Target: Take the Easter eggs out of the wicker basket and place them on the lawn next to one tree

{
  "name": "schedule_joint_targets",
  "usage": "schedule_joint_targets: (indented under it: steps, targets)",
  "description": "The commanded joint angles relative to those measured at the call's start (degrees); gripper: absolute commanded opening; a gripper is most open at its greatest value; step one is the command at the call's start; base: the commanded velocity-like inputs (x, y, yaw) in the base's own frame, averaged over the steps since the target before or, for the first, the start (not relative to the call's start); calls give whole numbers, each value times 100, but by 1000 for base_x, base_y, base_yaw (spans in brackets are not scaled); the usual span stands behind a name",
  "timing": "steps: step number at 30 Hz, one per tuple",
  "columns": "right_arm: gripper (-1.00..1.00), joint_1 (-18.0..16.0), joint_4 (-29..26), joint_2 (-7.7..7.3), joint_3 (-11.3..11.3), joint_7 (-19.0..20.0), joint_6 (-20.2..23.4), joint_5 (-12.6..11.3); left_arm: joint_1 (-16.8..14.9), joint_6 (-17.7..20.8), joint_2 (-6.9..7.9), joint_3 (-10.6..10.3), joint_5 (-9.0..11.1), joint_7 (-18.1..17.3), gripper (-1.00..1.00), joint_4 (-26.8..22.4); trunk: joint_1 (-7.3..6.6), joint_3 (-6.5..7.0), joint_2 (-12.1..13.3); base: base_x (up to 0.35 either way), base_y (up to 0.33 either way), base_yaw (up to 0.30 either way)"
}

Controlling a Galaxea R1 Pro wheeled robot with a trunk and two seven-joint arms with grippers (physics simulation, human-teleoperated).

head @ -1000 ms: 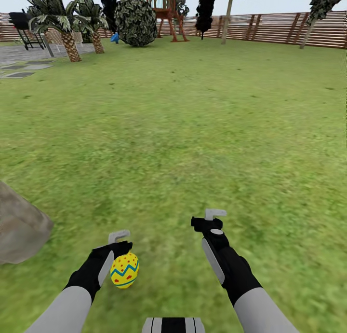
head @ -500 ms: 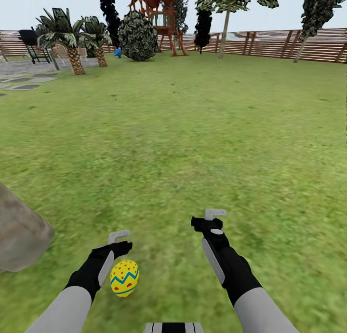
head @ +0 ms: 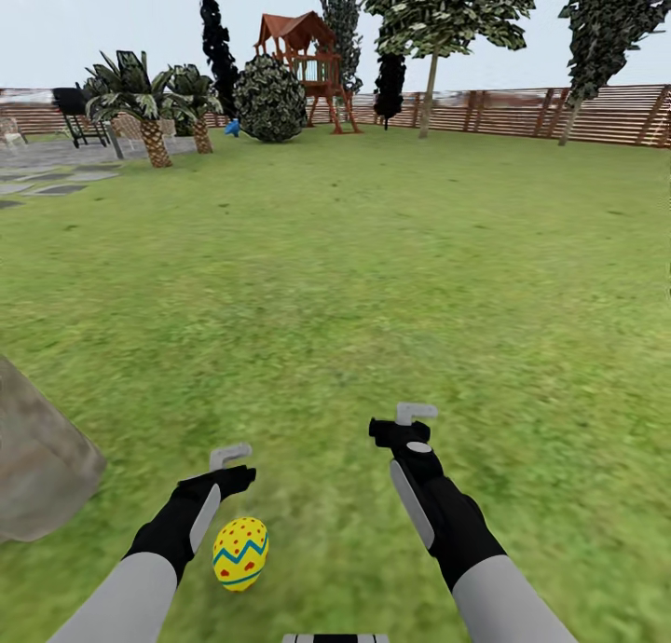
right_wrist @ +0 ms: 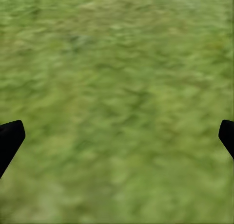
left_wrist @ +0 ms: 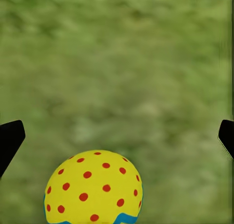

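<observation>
Wide lawn, fence and playset far off. Near left, a grey-brown trunk. Left gripper spread wide, holding nothing. One egg down on the grass just right of and nearer than its fingers. Right gripper also wide, over bare grass.

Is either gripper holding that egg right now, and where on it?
Nothing is held. The egg lies on the grass beside the open left gripper; the right gripper is open over bare grass.
</observation>
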Motion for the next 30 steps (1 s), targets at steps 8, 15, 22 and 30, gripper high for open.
schedule_joint_targets:
  steps: [8, 15, 22, 30]
  targets:
    - [100, -2, -7, -3, 17, -52, 16, -53, -1, 33, -6, 17, 10, 10, 100, -11, -21, 173, 9, 0, 0, 0]
    - [100, -1, -7, -3, 17, -52, 16, -53, -1, 34, -6, 17, 3, 8, 100, -11, -39, 328, 18, 0, 0, 0]
    - [100, -4, -10, -3, 22, -52, 16, -52, -1, 33, -6, 15, -5, 9, 100, -12, -57, 483, 28, 0, 0, 0]
    - [100, -5, -11, -3, 20, -52, 8, -54, -1, 33, -6, 15, -18, 8, 100, -11, -78, 670, 38, 0, 0, 42]
